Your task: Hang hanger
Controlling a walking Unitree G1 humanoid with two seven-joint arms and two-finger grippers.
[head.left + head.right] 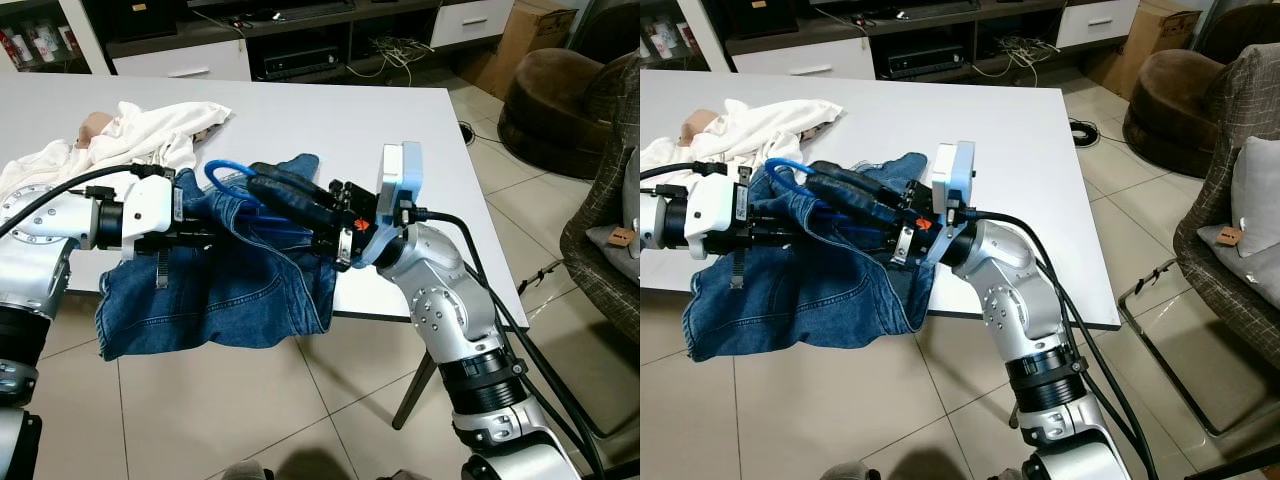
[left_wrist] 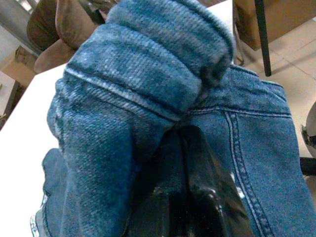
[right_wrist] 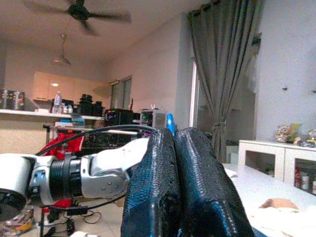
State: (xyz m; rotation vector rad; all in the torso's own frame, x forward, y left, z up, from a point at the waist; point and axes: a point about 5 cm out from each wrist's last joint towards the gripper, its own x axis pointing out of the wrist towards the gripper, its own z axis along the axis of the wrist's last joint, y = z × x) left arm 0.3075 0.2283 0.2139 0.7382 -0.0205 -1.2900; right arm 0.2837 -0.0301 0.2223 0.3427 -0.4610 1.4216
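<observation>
The blue hanger (image 1: 228, 176) sits at the near edge of the white counter (image 1: 330, 120), its loop poking up at twelve o'clock out of the denim jeans (image 1: 215, 285) that hang around it and over the edge. Its long axis runs from nine to three o'clock. The right claw (image 1: 262, 186), fingers pressed together on the hanger, reaches in from three o'clock. The left claw (image 1: 215, 237) comes from nine o'clock, buried in denim, so I cannot tell its grip.

Even indoor light keeps both head views sharp; the white table (image 1: 300, 120) glares, and the close denim (image 2: 148, 98) blurs softly.
</observation>
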